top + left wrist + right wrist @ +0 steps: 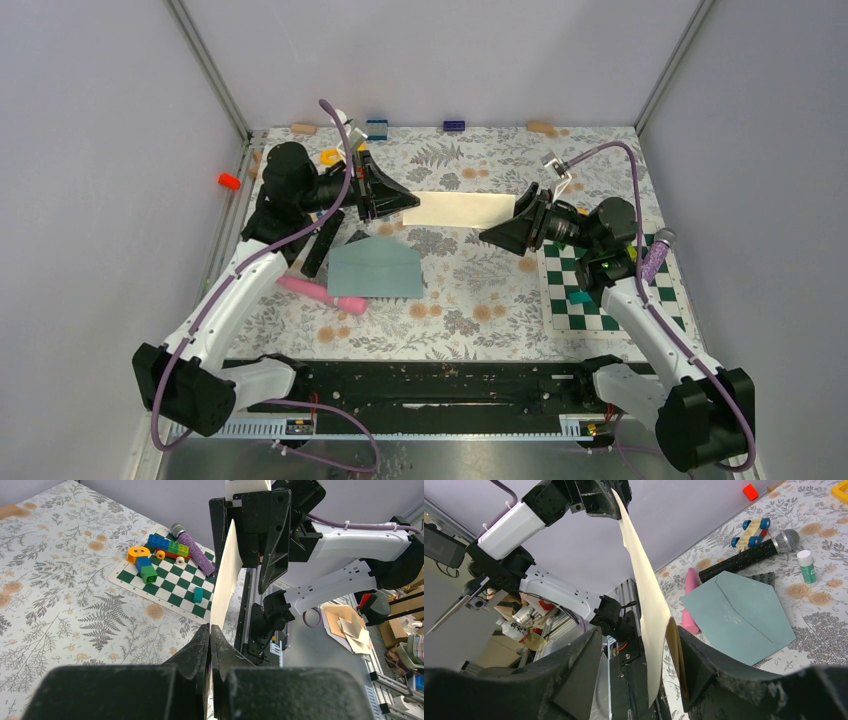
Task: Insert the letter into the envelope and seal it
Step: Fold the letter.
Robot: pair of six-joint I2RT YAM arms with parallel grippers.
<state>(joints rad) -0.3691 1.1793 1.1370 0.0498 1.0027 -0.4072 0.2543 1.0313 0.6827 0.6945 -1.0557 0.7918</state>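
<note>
Firstly, nearest the arm bases: pink rod-shaped object (pixel 325 295), lying flat on the floral surface (pixel 480 290), at 7 o'clock of the envelope, just beside its near left corner.

Envelope (pixel 375 268): teal-grey, flat on the surface, at 8 o'clock of the surface's middle. Apart from both grippers and from the letter.

Checkered mat (pixel 600 310): green and white, at 4 o'clock of the middle, partly under the right arm. Small teal block (pixel 578 297) on it; purple microphone (pixel 655 255) at its far right edge.

Black microphone (pixel 744 560): lying at 11 o'clock of the envelope, near its far left corner.

Letter (pixel 460 209): cream sheet, lifted clear of the surface, at 1 o'clock of the envelope, spanning from one gripper to the other.

Left gripper (pixel 398 203): clenched on the letter's left end, fingers pinched tight on the paper.

Right gripper (pixel 505 220): jaws parted, straddling the letter's right end. A clear gap shows on one side of the sheet; whether the other finger touches the paper cannot be told.

Far edge, 11 to 1 o'clock: yellow ring (pixel 330 156), wooden block (pixel 304 128), blue brick (pixel 376 127), dark blue brick (pixel 454 125), second wooden block (pixel 541 128).
</note>
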